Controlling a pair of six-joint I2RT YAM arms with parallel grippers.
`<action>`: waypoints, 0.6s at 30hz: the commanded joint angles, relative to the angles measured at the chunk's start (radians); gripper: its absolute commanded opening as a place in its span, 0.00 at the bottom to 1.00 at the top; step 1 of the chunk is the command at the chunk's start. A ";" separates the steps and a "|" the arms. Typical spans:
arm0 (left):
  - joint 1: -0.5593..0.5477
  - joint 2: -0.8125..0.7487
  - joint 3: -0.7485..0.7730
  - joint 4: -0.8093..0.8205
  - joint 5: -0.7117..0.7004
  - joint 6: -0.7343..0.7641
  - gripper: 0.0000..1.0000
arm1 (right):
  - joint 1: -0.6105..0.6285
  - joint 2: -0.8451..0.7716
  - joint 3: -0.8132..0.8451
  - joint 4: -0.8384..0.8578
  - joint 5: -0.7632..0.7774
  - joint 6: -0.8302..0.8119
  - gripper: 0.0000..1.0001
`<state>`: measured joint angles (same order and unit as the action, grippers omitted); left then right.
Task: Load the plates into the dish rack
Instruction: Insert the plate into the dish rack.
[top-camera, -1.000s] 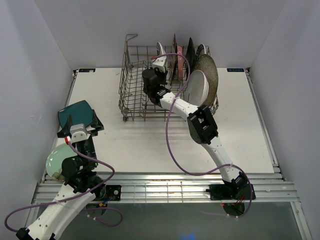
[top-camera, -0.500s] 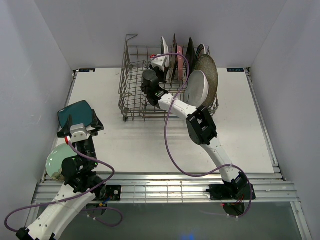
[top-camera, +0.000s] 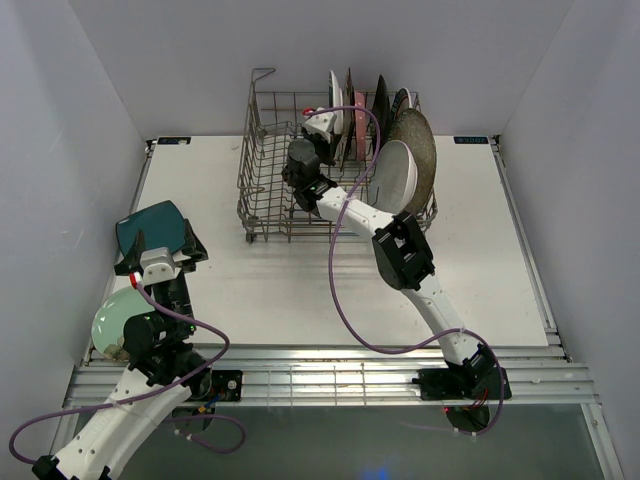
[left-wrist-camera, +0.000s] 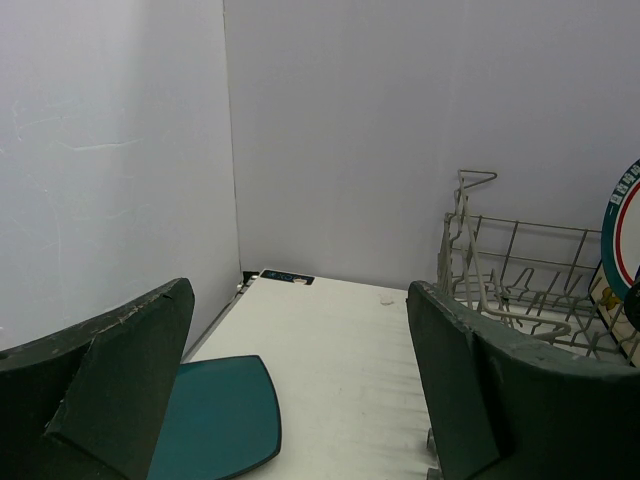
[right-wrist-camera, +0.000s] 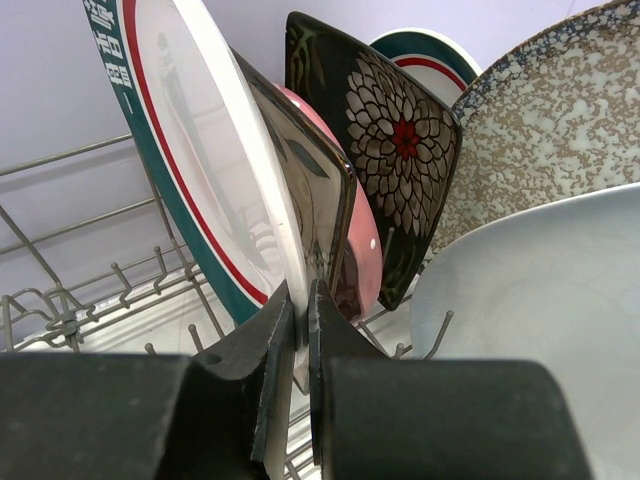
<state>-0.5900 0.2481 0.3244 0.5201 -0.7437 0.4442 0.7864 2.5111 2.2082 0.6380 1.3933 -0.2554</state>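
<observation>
Now, right gripper (right-wrist-camera: 301, 300): my jaws are pinched nearly together on the lower rim of the teal-rimmed plate (right-wrist-camera: 190, 150)
teal-rimmed plate: on edge, tilted, inside the dish rack (top-camera: 262, 190) at the left end of the row
row beside it: pink plate (right-wrist-camera: 362, 240), black floral plate (right-wrist-camera: 400, 150), speckled plate (right-wrist-camera: 540, 150) and white oval plate (right-wrist-camera: 540, 320), all on edge
left gripper (left-wrist-camera: 298, 300): my jaws are spread wide and hold nothing
teal square plate (left-wrist-camera: 220, 425): flat on the tabletop (top-camera: 300, 270), under my left gripper
pale green plate (top-camera: 112, 322): near my left arm
</observation>
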 joint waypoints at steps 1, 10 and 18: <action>0.007 0.014 0.031 -0.009 0.009 -0.004 0.98 | 0.007 0.028 0.022 0.088 0.027 0.047 0.08; 0.007 0.014 0.031 -0.009 0.010 -0.004 0.98 | 0.007 0.041 0.034 0.023 0.004 0.111 0.08; 0.007 0.019 0.031 -0.011 0.010 -0.005 0.98 | 0.007 0.069 0.047 -0.020 -0.007 0.154 0.08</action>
<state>-0.5900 0.2489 0.3244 0.5198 -0.7437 0.4442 0.7868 2.5263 2.2314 0.5602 1.3781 -0.1566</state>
